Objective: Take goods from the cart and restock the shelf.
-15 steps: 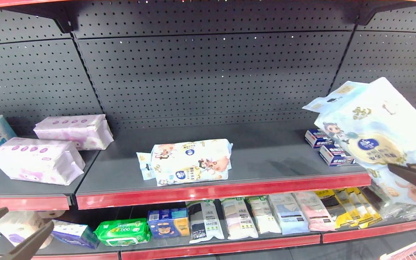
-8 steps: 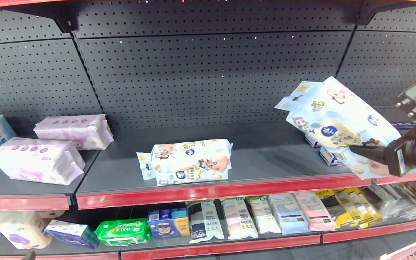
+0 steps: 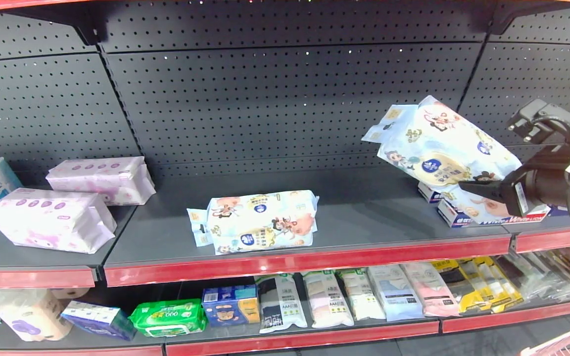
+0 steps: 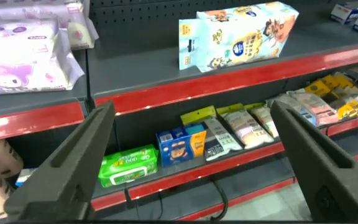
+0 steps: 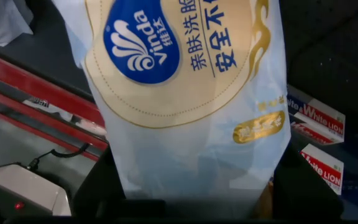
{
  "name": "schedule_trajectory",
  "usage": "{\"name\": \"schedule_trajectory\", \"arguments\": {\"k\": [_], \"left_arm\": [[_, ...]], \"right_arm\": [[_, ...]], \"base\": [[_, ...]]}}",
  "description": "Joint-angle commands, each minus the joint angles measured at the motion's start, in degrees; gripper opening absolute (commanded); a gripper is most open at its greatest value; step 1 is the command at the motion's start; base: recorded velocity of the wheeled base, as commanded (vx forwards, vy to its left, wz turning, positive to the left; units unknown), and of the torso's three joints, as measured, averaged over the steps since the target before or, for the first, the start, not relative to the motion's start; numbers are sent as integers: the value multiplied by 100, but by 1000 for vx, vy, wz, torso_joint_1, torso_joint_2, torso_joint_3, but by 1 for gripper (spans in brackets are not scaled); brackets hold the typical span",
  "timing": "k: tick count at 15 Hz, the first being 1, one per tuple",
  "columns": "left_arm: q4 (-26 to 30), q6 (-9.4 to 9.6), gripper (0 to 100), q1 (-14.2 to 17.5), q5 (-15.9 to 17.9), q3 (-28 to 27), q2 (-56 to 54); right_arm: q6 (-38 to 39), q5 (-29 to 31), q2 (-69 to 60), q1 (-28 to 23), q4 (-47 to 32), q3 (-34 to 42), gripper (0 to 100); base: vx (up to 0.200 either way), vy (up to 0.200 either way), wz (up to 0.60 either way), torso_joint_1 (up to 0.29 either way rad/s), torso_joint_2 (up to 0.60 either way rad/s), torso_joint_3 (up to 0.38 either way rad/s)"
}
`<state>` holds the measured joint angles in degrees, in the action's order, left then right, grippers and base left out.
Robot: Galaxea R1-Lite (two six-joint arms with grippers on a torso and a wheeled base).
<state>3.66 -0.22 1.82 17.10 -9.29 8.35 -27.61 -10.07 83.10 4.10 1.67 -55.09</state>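
Above the right end of the dark grey metal shelf (image 3: 364, 212), the right gripper (image 3: 480, 190) clamps a white cartoon-printed plastic tissue pack (image 3: 438, 148), tilted, over blue-and-white boxes (image 3: 449, 216). Left gripper (image 4: 191, 107) gapes wide, empty.

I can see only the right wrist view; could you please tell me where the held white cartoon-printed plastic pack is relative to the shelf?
Observer: The right end effector holds the white cartoon-printed plastic pack tilted above the right end of the grey metal shelf.
Operator: Is a matching one there?
Observer: Yes, an identical pack lies flat mid-shelf.
Operator: And the left arm?
Observer: The left end effector is open, facing the lower red-edged shelf.
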Motion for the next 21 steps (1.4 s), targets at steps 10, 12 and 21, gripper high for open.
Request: {"name": "schedule_trajectory", "arguments": {"k": [10,12,21], "left_arm": [[39,-4,100,-67,-146,516,-659],[21,-48,100,-76,-445,621,-668],[-366,-101,100,-164,-1622,920,-826]], "right_arm": [[-7,58,259,258,0,-274,0],[1,58,224,250,9,-230,0],[1,58,180,214,0,-371,0]], "base": [[0,0,0,0,0,0],[0,0,0,0,0,0],[0,0,0,0,0,0]]}}
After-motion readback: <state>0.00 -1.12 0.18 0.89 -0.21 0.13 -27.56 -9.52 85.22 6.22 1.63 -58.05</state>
